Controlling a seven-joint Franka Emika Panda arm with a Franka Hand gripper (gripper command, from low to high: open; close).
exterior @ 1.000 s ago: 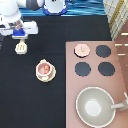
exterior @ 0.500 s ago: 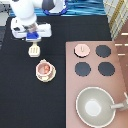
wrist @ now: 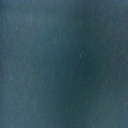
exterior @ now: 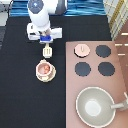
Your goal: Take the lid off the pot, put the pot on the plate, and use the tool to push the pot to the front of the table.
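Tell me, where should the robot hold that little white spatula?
Probably by its thin handle, gripped from above. The tool is held above the black table with its wide head toward the pot on the plate; the handle end is already in the gripper. The wide head looks harder to pinch.

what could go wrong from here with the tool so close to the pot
1. The gripper holds the tool, whose head points at the pot on the plate. An off-centre push could slide the pot off the plate rather than move both.
2. The pot sits toward the plate's upper left, so it could tip over the rim.
3. The lid rests on the stove, apart from this; little risk there.
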